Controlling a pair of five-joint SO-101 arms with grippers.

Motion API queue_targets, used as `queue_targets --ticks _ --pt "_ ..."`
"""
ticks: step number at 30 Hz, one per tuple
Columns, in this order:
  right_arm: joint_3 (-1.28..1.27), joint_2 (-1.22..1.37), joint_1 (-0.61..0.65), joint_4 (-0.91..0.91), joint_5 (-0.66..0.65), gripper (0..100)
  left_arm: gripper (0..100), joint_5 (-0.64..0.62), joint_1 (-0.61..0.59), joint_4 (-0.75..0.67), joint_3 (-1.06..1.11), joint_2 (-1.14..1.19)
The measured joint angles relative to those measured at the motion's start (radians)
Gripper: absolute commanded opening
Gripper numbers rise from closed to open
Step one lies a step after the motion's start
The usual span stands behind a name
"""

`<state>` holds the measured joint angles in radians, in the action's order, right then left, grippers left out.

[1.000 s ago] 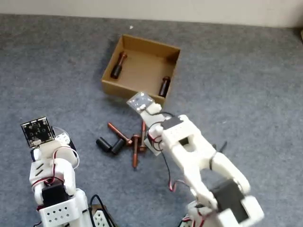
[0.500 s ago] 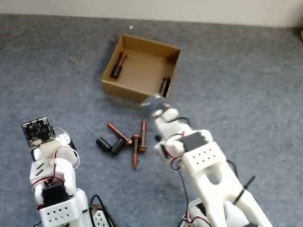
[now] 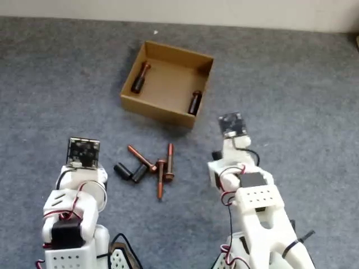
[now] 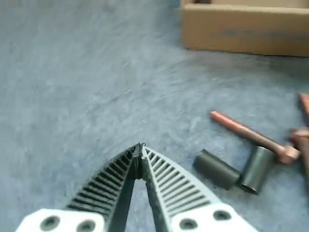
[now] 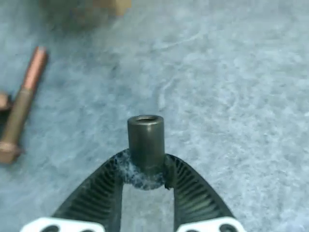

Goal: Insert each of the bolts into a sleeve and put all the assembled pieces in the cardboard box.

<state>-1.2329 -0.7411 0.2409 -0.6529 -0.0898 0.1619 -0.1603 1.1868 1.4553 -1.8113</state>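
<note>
My right gripper [image 5: 145, 165] is shut on a dark sleeve [image 5: 146, 140], which stands upright between the fingers with its open end up. A copper bolt [image 5: 24, 104] lies on the carpet beside it. My left gripper [image 4: 140, 151] is shut on nothing, low over the carpet. Just off it lie two dark sleeves [image 4: 216, 169] [image 4: 257, 169] and a bolt [image 4: 251, 137]. In the high view, three bolts [image 3: 161, 168] and two sleeves [image 3: 130, 171] lie between the left arm [image 3: 78, 185] and the right arm [image 3: 238, 171]. The cardboard box [image 3: 130, 98] holds two assembled pieces [image 3: 141, 77] [image 3: 194, 102].
Grey carpet covers the whole floor. The box wall [image 4: 246, 29] rises beyond the loose parts in the left wrist view. Open carpet lies to the right of the right arm and to the left of the box.
The right arm has swung back from over the bolts near the box front to the right of the pile. The left arm has turned toward the loose parts.
</note>
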Motion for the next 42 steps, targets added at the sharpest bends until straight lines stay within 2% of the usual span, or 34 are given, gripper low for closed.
queue_targets --ticks 7,15,18,24,28,36,42 --pt "0.000 0.000 -0.032 0.014 0.012 0.5 1 0.068 0.110 0.094 -0.161 0.051" --pt "0.000 0.000 -0.032 0.014 0.014 0.5 1 0.091 0.295 0.094 -0.354 0.545" --pt "0.000 0.000 -0.055 0.014 0.014 0.5 3 0.034 0.354 0.094 -0.430 0.755" --pt "0.000 0.000 -0.120 0.014 0.014 0.5 21 -0.115 0.445 0.060 -0.565 1.123" --pt "0.000 0.000 -0.169 0.014 0.014 0.5 19 -0.201 0.473 0.058 -0.652 1.323" --pt "0.000 0.000 -0.230 0.071 0.014 0.5 19 -0.222 0.546 0.052 -0.807 1.637" --pt "0.000 0.000 -0.233 0.074 0.014 0.5 18 -0.281 0.560 -0.018 -0.884 1.843"
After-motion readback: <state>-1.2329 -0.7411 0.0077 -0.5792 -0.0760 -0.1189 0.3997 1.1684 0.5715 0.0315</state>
